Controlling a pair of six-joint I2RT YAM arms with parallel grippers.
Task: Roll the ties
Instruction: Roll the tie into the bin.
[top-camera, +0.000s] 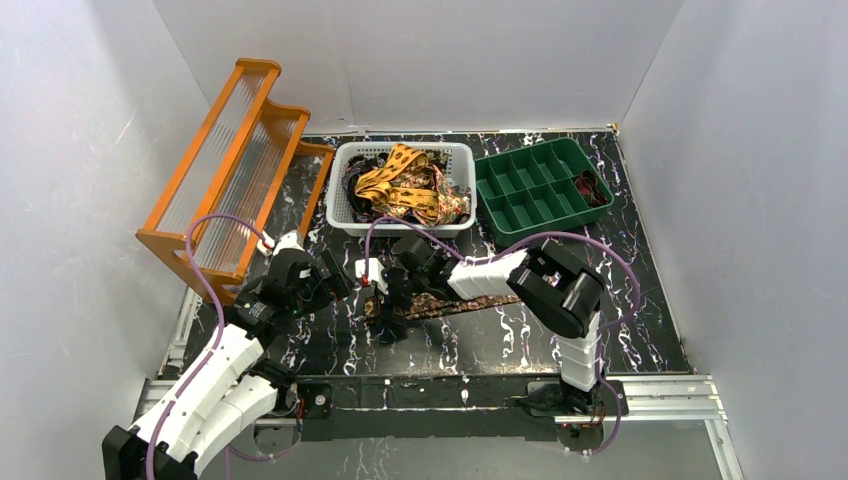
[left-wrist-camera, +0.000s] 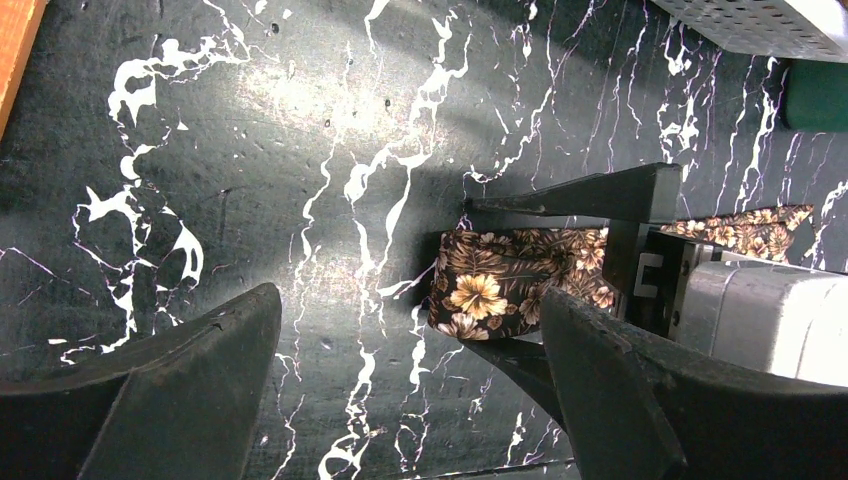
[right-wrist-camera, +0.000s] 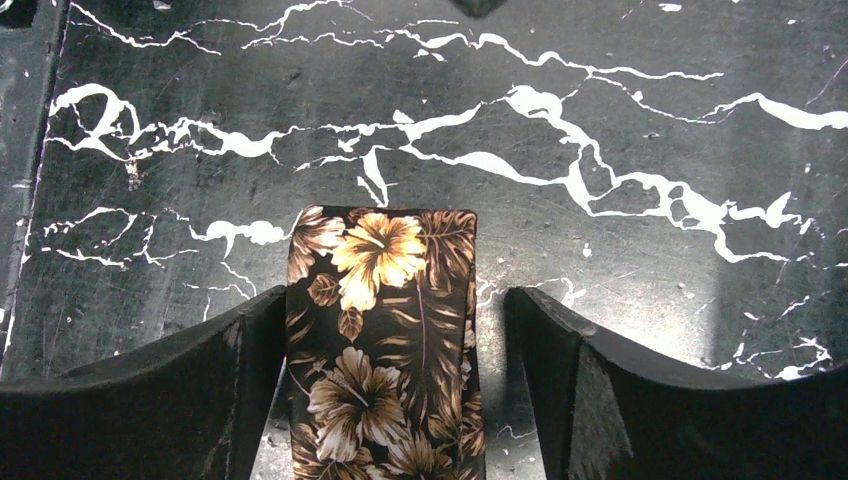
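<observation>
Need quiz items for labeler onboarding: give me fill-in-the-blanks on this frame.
1. Spare ties fill the white ____.
2. The right pincer straddles one flat ____.
3. The left pincer is ____, holding nothing.
4. The tray is coloured ____.
Missing: basket; tie; open; green.

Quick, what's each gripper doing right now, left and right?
Left gripper: open, holding nothing.
Right gripper: open, straddling the end of the floral tie, with a gap showing on one side.
</observation>
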